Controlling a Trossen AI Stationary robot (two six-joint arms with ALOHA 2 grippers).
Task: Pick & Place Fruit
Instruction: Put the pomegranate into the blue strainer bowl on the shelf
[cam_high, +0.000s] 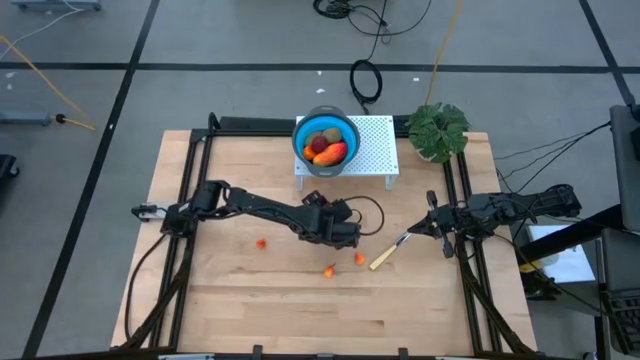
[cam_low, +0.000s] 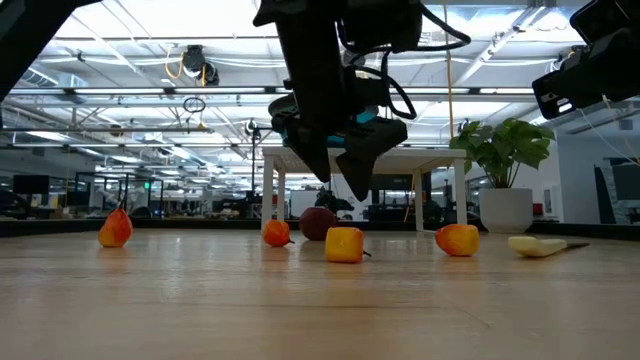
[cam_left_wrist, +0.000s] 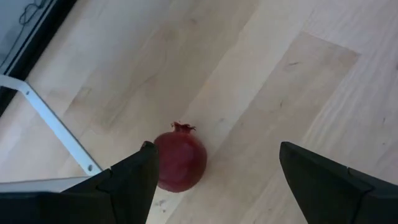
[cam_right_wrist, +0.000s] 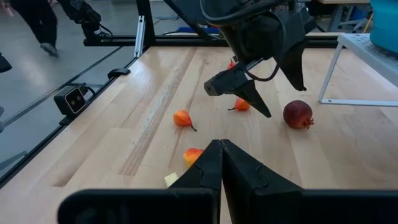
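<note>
Left wrist view: dark red ball (cam_left_wrist: 180, 160) on the bench (cam_left_wrist: 292, 93), lying against one finger of the left gripper (cam_left_wrist: 217, 180) rather than centred, jaws spread wide and empty; probably lined up to straddle it before closing, though needs a nudge sideways. Reaches out from the left edge, forearm low and stretched toward mid-bench, gripper (cam_high: 345, 235) hanging just above the wood. Blue bowl (cam_high: 325, 140) on the white rack (cam_high: 375, 150) already loaded with fruit, presumably the drop spot. Small orange bits (cam_high: 330, 269) scattered near. Right gripper (cam_high: 440, 228) clenched on nothing, parked at the right edge near the yellow-handled knife (cam_high: 388, 255).
</note>
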